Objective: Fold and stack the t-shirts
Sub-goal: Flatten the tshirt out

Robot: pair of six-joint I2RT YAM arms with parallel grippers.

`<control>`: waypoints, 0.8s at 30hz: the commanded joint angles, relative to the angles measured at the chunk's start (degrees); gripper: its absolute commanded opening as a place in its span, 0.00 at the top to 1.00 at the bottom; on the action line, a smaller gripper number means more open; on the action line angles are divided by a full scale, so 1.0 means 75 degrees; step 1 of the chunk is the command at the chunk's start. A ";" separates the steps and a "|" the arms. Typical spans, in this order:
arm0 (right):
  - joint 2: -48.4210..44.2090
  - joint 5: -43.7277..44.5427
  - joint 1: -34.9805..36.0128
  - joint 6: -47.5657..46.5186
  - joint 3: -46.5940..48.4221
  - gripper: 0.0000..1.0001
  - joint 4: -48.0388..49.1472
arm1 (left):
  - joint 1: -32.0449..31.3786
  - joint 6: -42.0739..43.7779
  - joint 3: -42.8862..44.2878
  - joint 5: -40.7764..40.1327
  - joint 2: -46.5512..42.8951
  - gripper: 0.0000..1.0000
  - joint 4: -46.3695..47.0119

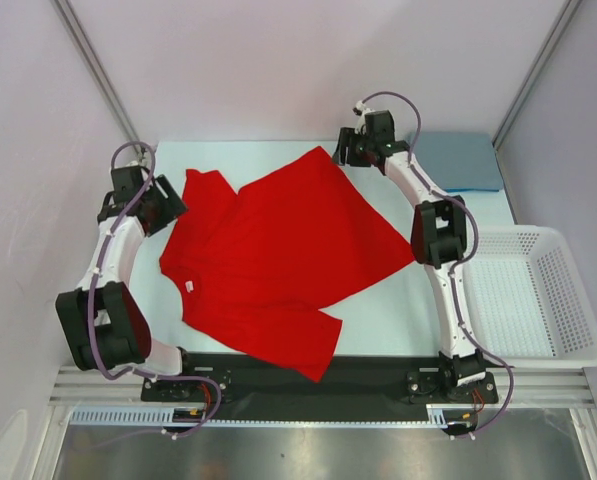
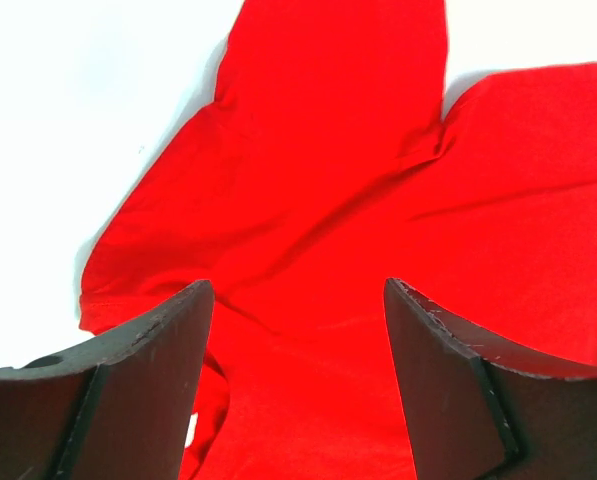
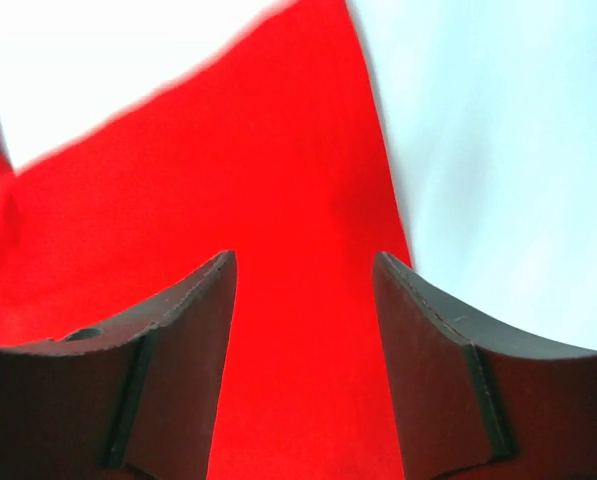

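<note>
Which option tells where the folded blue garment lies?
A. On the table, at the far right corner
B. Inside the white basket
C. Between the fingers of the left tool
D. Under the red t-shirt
A: the folded blue garment lies flat on the table at its far right corner, outside the white basket and apart from the red t-shirt.

Bright, even overhead light fills the top view, shadows faint and soft. Both wrist views overexpose the counter [image 2: 58, 100] to near white; the right wrist view is blurry, the t-shirt [image 3: 278, 170] edge smeared.
</note>
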 commanded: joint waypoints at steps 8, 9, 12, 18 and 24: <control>0.1571 0.0821 0.0372 -0.0103 0.1703 0.48 0.0826 | 0.0824 0.0093 -0.0962 0.0775 -0.0276 0.27 0.0760; 0.1641 0.1054 0.0396 -0.0138 0.1819 0.49 0.0756 | 0.0870 0.0070 -0.1009 0.0822 -0.0300 0.27 0.0807; 0.1841 0.1359 0.0501 -0.0419 0.2053 0.53 0.0463 | 0.0929 -0.0001 -0.1056 0.0986 -0.0417 0.27 0.0854; 0.1982 0.2110 0.0771 -0.1403 0.2031 0.52 0.0006 | 0.1011 -0.0118 -0.1045 0.1256 -0.0523 0.27 0.0971; 0.2064 0.2872 0.0806 -0.2013 0.2078 0.57 -0.0650 | 0.1047 -0.0165 -0.1115 0.1292 -0.0465 0.28 0.1030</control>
